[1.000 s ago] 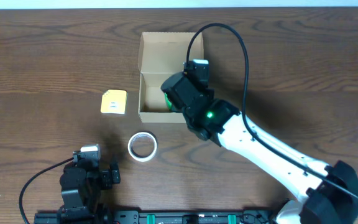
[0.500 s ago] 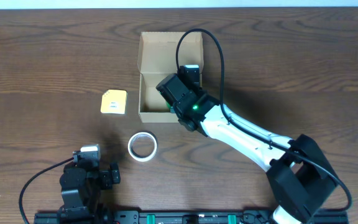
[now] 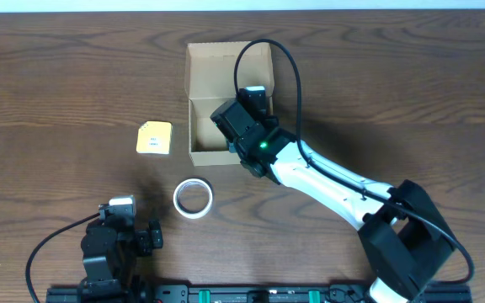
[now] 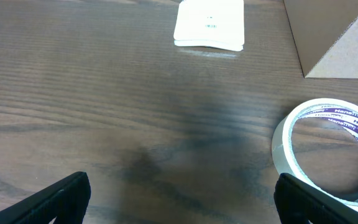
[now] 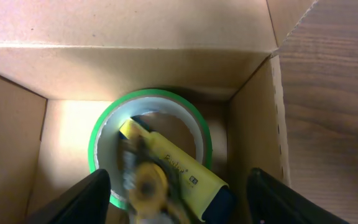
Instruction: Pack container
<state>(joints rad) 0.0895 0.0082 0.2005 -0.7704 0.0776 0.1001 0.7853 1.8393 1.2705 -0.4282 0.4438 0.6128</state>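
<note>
We see the container point(image 3: 202, 126) on the table point(image 3: 411, 84), flap lid point(image 3: 226, 66) open, folded back on the far side. R arm point(image 3: 335, 181) reaches in from the R side. R gripper point(image 5: 180, 198) sits over the box interior, fingers point(image 5: 86, 199) spread wide, gripping nothing. Inside, tucked toward a corner, lies a green tape roll point(image 5: 154, 94) w/ a yellow marker point(image 5: 182, 171) slantwise across it; a blurred yellowish blob point(image 5: 145, 183) overlaps the marker, can't tell what it is. L gripper point(image 4: 182, 202) is low near the table's near edge, also open & empty. Just ahead of it sits a white tape roll point(image 4: 283, 155), apart from the box; a yellow pad point(image 3: 154, 138) lies L of the box, not touching.
</note>
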